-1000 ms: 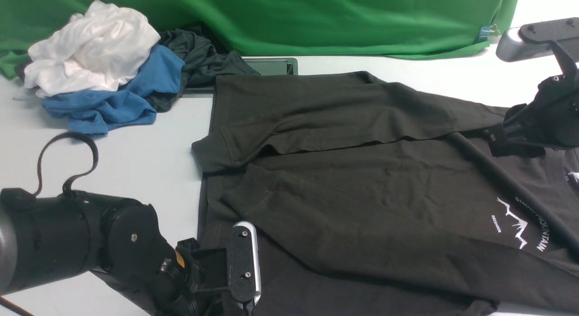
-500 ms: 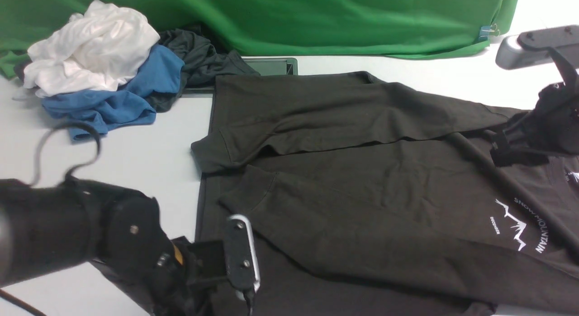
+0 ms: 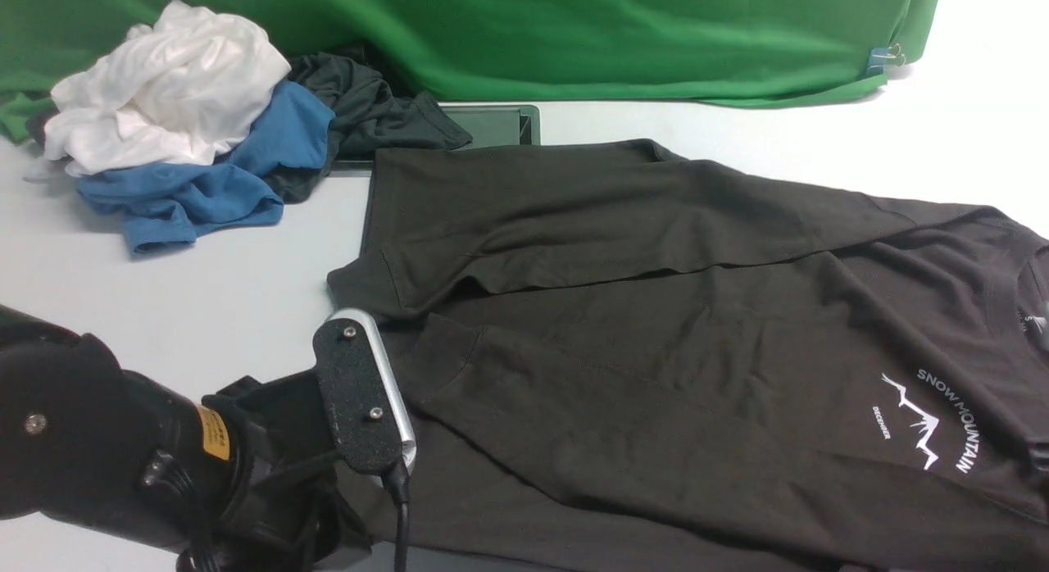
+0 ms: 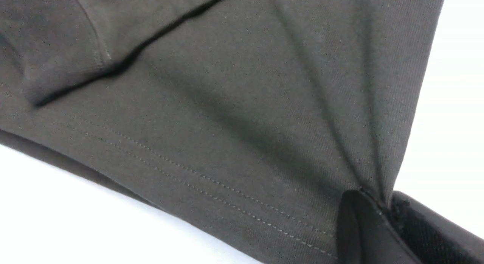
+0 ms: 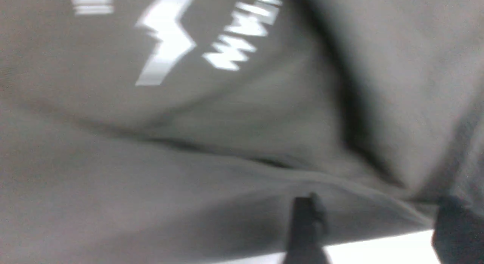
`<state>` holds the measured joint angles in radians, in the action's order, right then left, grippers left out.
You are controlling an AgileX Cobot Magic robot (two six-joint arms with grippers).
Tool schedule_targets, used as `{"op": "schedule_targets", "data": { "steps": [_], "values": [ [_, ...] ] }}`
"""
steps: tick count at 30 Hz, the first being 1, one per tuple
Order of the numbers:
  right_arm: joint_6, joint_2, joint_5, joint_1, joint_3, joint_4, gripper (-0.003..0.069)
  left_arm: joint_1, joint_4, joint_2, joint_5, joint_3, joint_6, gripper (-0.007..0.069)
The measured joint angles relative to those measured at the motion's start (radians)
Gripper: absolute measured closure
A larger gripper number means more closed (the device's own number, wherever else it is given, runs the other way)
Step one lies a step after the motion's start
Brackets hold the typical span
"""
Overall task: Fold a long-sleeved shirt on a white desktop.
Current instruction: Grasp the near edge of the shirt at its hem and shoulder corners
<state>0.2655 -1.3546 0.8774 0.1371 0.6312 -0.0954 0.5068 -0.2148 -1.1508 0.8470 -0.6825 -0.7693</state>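
Observation:
The long-sleeved shirt [image 3: 656, 310] lies spread over the white desktop [image 3: 246, 293], both sleeves folded across its body and the white logo [image 3: 926, 424] at the right. My left arm [image 3: 123, 457] reaches in at the near left, over the shirt's hem corner. In the left wrist view, the left gripper [image 4: 382, 199] is shut on a pinch of the shirt [image 4: 227, 124] beside the stitched hem. The right arm is outside the front view. Its wrist view is blurred: the right gripper [image 5: 378, 207] is open, fingers wide apart at the shirt's edge [image 5: 189, 180], below the logo [image 5: 166, 41].
A heap of clothes sits at the far left: a white garment [image 3: 164, 88], a blue one [image 3: 213, 170] and a dark grey one [image 3: 361, 97]. The green backdrop [image 3: 615, 39] runs along the back. A silver-rimmed panel [image 3: 492, 125] shows behind the shirt.
My left gripper shut on the hem corner and lifted it, shifting the shirt left. The right gripper opened, moved away from the shirt's shoulder area, and left the front view.

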Motion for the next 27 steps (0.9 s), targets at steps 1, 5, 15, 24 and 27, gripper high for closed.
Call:
{"op": "schedule_targets", "data": {
  "steps": [1, 5, 15, 24, 27],
  "values": [
    [0.004, 0.0, -0.014, 0.044, -0.014, 0.009, 0.0115, 0.0, 0.0, 0.0, 0.0, 0.0, 0.005, 0.0596],
    [0.009, -0.006, -0.065, 0.156, -0.031, 0.041, 0.0068, 0.0, -0.01, 0.0, -0.008, 0.0, 0.016, 0.0596],
    [0.005, -0.169, -0.158, 0.194, -0.026, 0.107, 0.0106, 0.0, -0.018, 0.0, -0.023, 0.0, 0.017, 0.0596],
    [-0.137, -0.171, -0.091, 0.198, -0.003, 0.178, 0.0507, 0.0, -0.017, 0.008, 0.009, -0.001, 0.053, 0.0596],
    [-0.155, -0.13, -0.019, 0.198, -0.008, 0.152, 0.059, 0.0, -0.008, 0.029, 0.065, -0.015, 0.072, 0.0596]
  ]
}}
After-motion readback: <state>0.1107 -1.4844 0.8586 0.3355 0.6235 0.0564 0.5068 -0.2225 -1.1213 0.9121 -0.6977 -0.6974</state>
